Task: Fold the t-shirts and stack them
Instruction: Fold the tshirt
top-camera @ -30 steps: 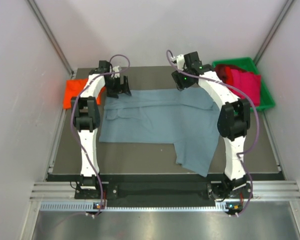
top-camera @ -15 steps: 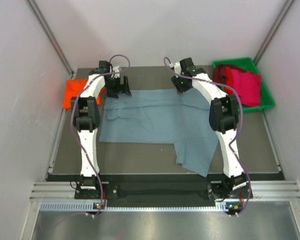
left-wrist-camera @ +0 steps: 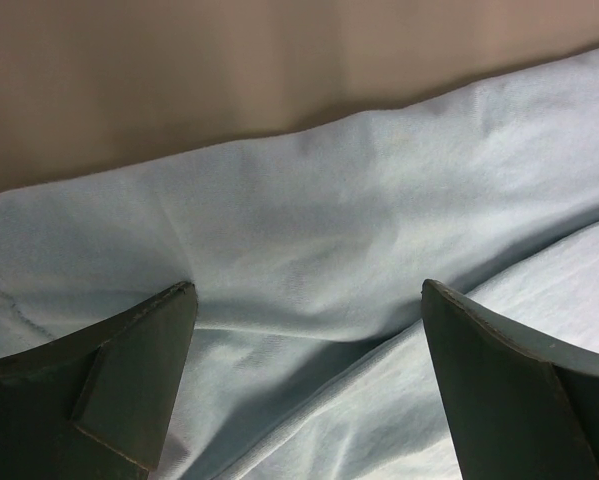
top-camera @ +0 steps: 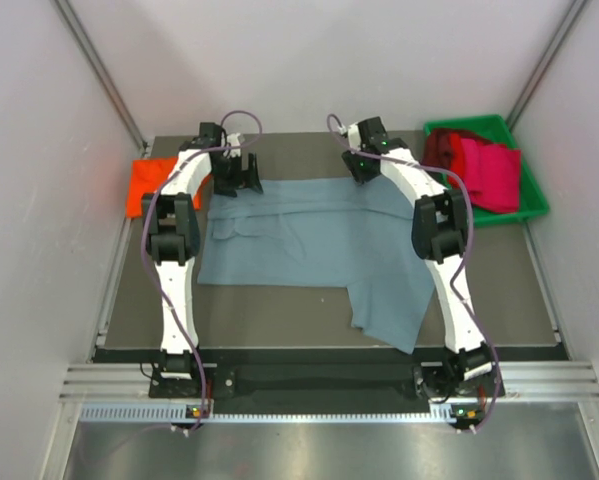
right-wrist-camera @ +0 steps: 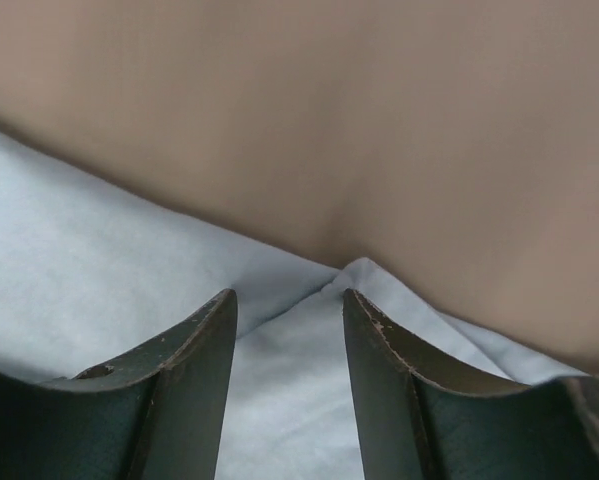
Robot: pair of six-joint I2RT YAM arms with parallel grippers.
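A large slate blue-grey t-shirt (top-camera: pixel 309 240) lies spread flat across the dark table (top-camera: pixel 269 315). One part of it hangs toward the near right. My left gripper (top-camera: pixel 241 182) is down at the shirt's far left edge. Seen from the left wrist, it (left-wrist-camera: pixel 306 292) is open wide, with wrinkled blue cloth (left-wrist-camera: pixel 309 230) lying between the fingers. My right gripper (top-camera: pixel 362 172) is at the shirt's far edge, right of centre. In the right wrist view it (right-wrist-camera: pixel 289 298) is open by a narrower gap, its tips straddling a folded edge of the cloth (right-wrist-camera: pixel 299 360).
An orange-red t-shirt (top-camera: pixel 144 185) lies folded at the table's far left edge. A green bin (top-camera: pixel 535 198) at the far right holds crimson t-shirts (top-camera: pixel 487 170). Pale walls enclose the table on three sides.
The right arm has come down to the shirt's far edge and its jaws have narrowed a little. The left arm and the shirt have not moved.
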